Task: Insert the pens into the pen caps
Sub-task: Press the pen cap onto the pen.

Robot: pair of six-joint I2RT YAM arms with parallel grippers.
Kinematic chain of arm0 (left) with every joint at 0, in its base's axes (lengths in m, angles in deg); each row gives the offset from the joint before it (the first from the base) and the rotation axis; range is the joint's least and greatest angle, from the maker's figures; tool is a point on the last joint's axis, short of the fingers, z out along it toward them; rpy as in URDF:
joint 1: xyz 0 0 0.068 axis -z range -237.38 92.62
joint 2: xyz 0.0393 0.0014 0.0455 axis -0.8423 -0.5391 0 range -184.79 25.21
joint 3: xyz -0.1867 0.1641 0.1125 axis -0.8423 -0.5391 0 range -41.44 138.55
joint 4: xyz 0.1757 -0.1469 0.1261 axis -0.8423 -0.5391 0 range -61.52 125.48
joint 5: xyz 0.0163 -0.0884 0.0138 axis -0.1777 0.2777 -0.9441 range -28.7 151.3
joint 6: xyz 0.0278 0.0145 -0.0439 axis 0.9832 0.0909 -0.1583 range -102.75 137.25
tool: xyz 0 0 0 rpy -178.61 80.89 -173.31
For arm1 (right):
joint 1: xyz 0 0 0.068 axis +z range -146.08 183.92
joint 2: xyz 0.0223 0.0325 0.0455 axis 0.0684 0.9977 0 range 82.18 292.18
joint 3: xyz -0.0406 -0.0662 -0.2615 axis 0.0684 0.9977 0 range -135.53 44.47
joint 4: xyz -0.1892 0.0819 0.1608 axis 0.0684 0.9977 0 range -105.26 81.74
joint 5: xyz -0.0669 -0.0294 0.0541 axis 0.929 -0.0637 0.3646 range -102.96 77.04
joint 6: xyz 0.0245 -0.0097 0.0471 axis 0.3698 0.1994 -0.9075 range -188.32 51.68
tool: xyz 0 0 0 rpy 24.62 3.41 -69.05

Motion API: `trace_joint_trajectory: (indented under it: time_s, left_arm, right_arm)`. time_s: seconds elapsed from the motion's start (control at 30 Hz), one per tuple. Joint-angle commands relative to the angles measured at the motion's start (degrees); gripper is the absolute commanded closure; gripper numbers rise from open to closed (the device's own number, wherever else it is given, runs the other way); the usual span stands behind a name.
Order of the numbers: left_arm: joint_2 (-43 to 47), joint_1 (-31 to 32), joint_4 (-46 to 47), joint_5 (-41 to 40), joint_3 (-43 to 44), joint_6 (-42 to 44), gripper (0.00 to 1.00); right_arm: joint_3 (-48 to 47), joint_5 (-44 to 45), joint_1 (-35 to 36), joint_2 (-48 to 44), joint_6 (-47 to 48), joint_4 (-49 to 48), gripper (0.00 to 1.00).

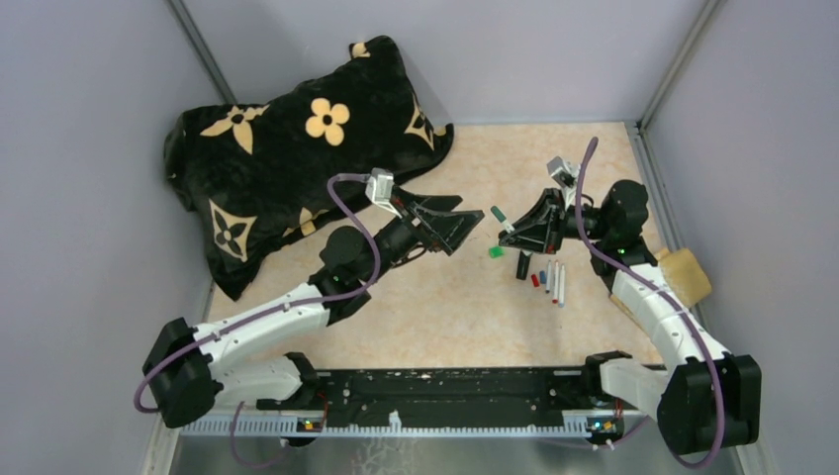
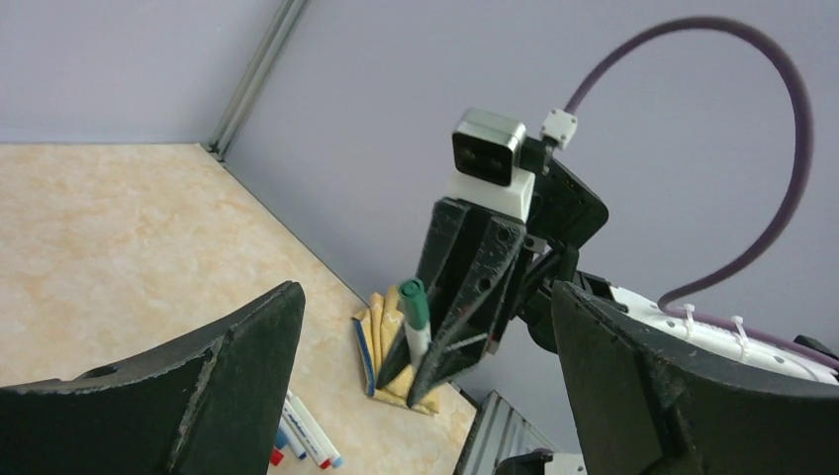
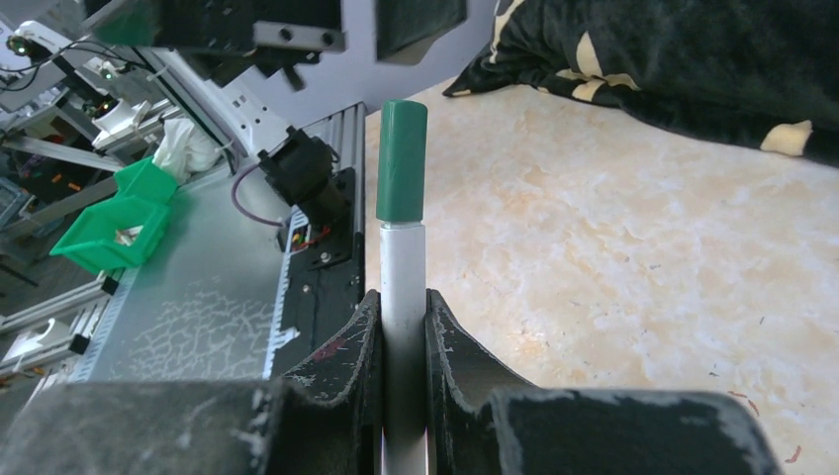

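My right gripper (image 3: 404,297) is shut on a white pen (image 3: 403,267), which sticks out past the fingertips with a dark green cap (image 3: 402,163) on its end. From above, that pen (image 1: 502,218) points up-left out of the right gripper (image 1: 514,236). My left gripper (image 1: 473,223) faces it, open wide, with nothing between its jaws. In the left wrist view the capped pen (image 2: 414,307) stands between the spread left fingers (image 2: 247,346). A bright green cap (image 1: 495,251) lies on the table below. More pens (image 1: 556,281), a black one (image 1: 522,264) and a red cap (image 1: 535,280) lie near the right arm.
A black cushion with cream flowers (image 1: 297,148) fills the back left. A tan folded cloth lies at the right wall beside the right arm. The loose pens (image 2: 307,435) lie below the right gripper. Green bins (image 3: 119,228) stand off the table's near edge.
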Motion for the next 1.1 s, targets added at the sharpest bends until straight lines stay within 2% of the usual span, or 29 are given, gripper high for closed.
trace_joint_trajectory:
  time_s: [0.0,0.1,0.27,0.5,0.57,0.83,1.07]
  left_arm:
    - [-3.5,-6.9,7.4,15.7,1.0,-9.5,0.02]
    - [-7.4,-7.8,10.2,18.4,3.1,-11.0,0.03]
    - [-12.8,-7.8,14.7,21.0,6.0,-12.6,0.13]
    - [-19.7,-7.8,20.6,25.0,8.9,-17.6,0.37]
    - [-20.6,-7.8,20.8,25.2,9.4,-18.2,0.42]
    - [-21.3,-6.9,19.0,24.6,10.3,-17.1,0.52]
    - [-21.9,-5.7,17.5,23.6,10.5,-16.4,0.56]
  right_arm:
    - [-2.1,-2.5,-0.2,-1.6,1.5,0.2,1.00]
    - [-1.9,-2.6,-0.2,-1.7,1.1,0.3,1.00]
    - [-1.8,-2.4,0.5,-1.3,0.8,0.2,1.00]
    - [-1.7,-1.5,0.9,-0.9,0.5,0.4,1.00]
    - [-1.8,-1.3,1.0,-0.9,0.5,0.4,1.00]
    - [-1.9,-0.3,1.2,-0.5,0.2,0.6,1.00]
    - [-2.0,0.1,1.2,-0.4,-0.1,0.7,1.00]
